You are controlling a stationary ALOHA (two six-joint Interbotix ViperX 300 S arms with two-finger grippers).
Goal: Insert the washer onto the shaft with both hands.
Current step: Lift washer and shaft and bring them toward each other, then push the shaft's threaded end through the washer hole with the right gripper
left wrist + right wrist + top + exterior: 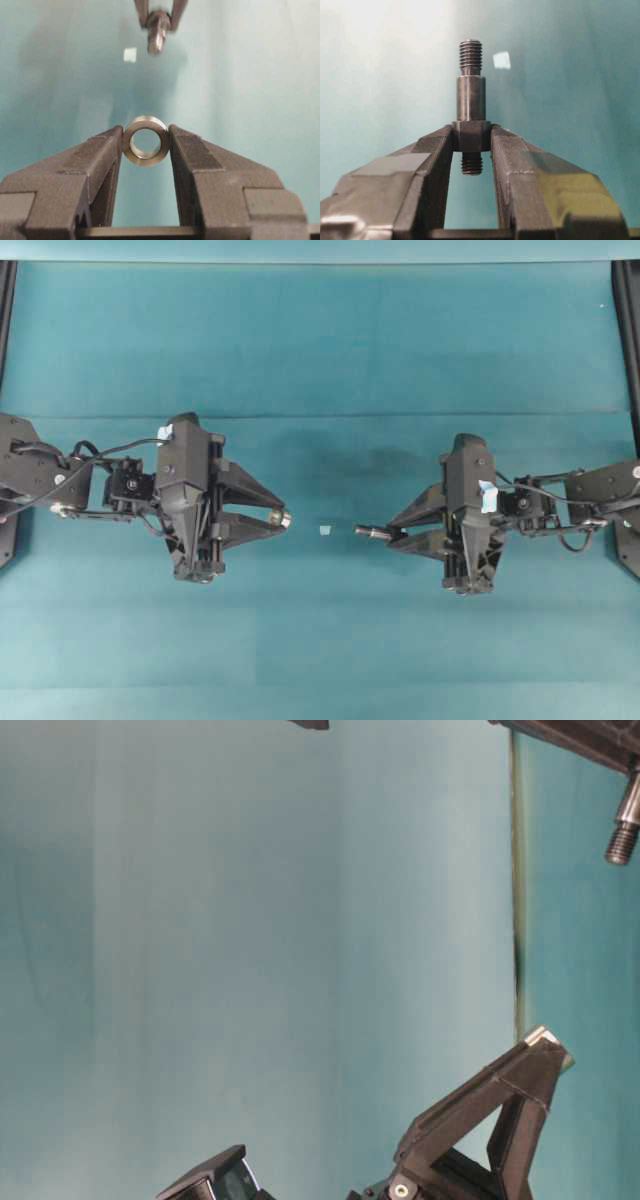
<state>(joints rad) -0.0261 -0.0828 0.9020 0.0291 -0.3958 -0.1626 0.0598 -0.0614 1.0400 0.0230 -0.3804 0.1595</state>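
I have the left gripper (281, 519) clamped on the washer (146, 140) and the right gripper (392, 534) clamped on the shaft (471, 102), tips facing, well apart above the table. Next I'd bring the hole and threaded end into line before closing the gap.

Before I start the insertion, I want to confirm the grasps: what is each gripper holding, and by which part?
The left gripper pinches the washer across its outer rim, hole facing forward. The right gripper clamps the shaft by its thick collar, threaded end pointing out.

Lab-style robot test bench: plain teal cloth (320, 340) over table, black frame rails (628, 330) at edges.
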